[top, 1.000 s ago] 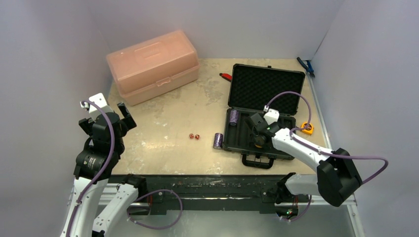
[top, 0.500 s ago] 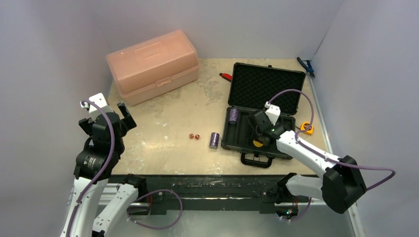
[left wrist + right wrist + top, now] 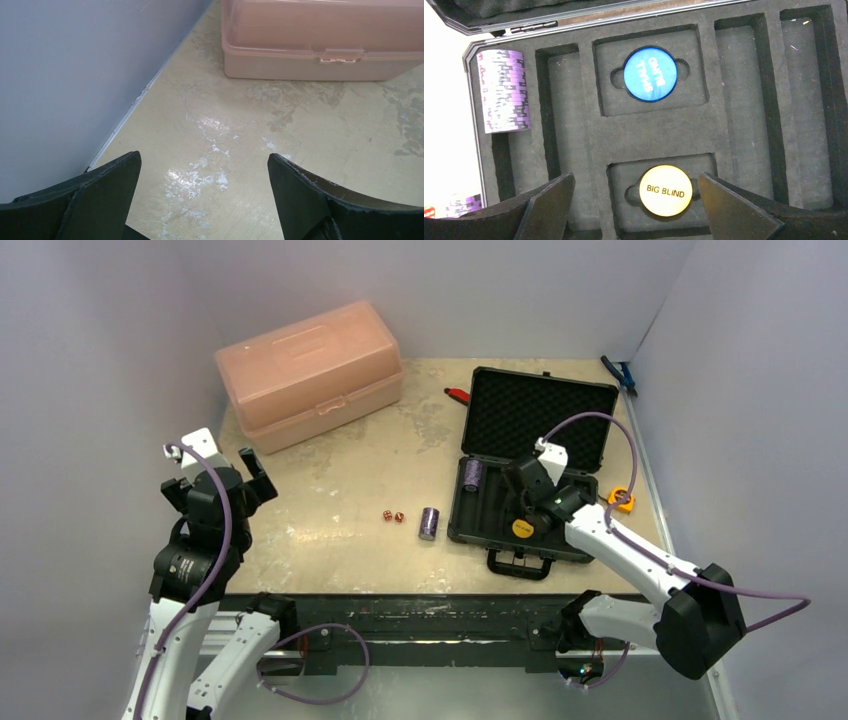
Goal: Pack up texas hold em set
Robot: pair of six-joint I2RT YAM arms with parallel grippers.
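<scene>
- Beige worktop (image 3: 340,470): briefcase (image 3: 540,415) open at right, purple chip stack (image 3: 429,523) lying just left of it
- Agape and empty: right claw (image 3: 635,180), left claw (image 3: 204,160)
- Stack likely light, scatters easily; pinch its end faces

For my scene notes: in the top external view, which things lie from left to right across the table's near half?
left gripper → red dice → loose purple chip stack → black briefcase → yellow tape measure

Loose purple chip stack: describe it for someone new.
Find the open black case, right side of the table. Left of it a purple chip stack lies on the table near two red dice; its twin sits inside the case.
</scene>
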